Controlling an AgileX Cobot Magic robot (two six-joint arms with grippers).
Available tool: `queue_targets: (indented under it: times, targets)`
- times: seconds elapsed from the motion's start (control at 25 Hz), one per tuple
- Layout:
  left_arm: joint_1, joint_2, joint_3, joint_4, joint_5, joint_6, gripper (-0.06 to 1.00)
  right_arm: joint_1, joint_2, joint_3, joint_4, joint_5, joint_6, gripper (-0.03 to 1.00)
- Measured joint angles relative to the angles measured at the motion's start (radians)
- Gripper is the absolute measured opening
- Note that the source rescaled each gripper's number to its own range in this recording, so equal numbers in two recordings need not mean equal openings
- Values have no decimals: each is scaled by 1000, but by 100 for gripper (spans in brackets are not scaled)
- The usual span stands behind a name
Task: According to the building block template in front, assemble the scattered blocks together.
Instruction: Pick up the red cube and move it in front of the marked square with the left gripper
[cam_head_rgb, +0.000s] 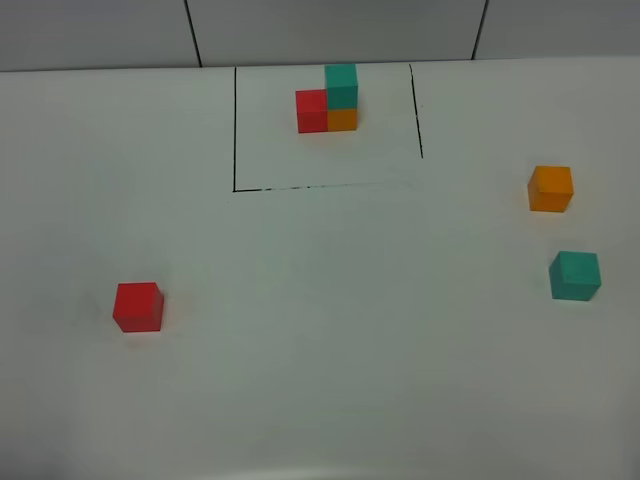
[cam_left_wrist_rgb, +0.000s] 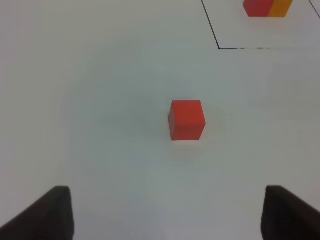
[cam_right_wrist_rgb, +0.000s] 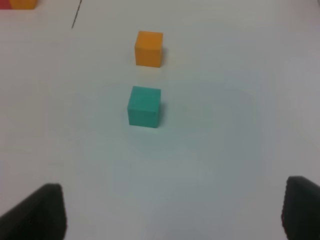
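Observation:
The building block template (cam_head_rgb: 329, 101) stands at the back inside a thin black drawn frame: a teal cube on an orange one, a red one beside them. Of the scattered blocks, the red cube (cam_head_rgb: 138, 306) lies alone at the front left, and the orange cube (cam_head_rgb: 550, 188) and the teal cube (cam_head_rgb: 575, 275) lie at the right. In the left wrist view my left gripper (cam_left_wrist_rgb: 167, 212) is open, short of the red cube (cam_left_wrist_rgb: 187, 120) and not touching it. My right gripper (cam_right_wrist_rgb: 175, 202) is open too, short of the teal cube (cam_right_wrist_rgb: 144, 106), with the orange cube (cam_right_wrist_rgb: 149, 48) beyond. Neither arm shows in the high view.
The white table (cam_head_rgb: 330, 330) carries only the cubes and the black frame line (cam_head_rgb: 235, 130). A grey tiled wall (cam_head_rgb: 330, 30) rises behind the table's far edge. A corner of the template (cam_left_wrist_rgb: 267, 7) shows in the left wrist view.

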Motion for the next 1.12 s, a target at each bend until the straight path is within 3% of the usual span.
queue_targets:
  times: [1.12]
  targets:
    - [0, 0, 0, 1, 0, 0, 67, 0, 0, 0, 0, 0, 0, 75]
